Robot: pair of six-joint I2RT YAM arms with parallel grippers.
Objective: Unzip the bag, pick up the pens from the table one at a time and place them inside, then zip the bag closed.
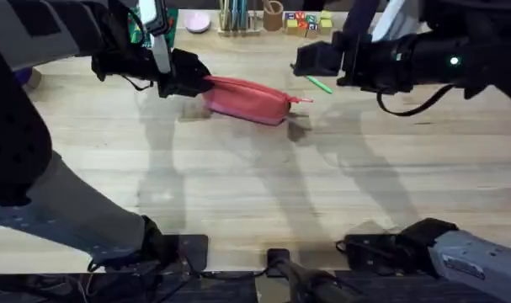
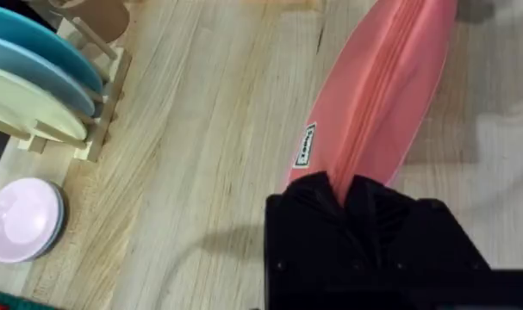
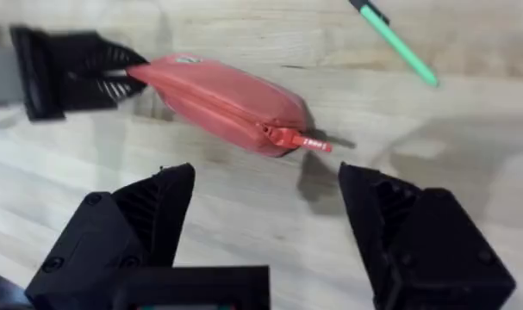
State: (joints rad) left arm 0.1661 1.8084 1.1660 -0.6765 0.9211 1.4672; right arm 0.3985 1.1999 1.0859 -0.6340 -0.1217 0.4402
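Left gripper (image 1: pixel 188 80): clamped on the bag's (image 1: pixel 248 99) end, likely anchoring it for unzipping.
Right gripper (image 3: pixel 265 215): spread wide, near the zipper pull (image 3: pixel 300 139).
Bag: on the counter (image 1: pixel 263 194) toward the far edge, long axis along that edge, pull pointing right.
Pen (image 1: pixel 319 84): just beyond the pull.

The light wooden plank table (image 1: pixel 238 185) has a long coral-pink fabric bag (image 1: pixel 248 101) lying on it. A slim green pen (image 1: pixel 319 84) lies just beside the bag.
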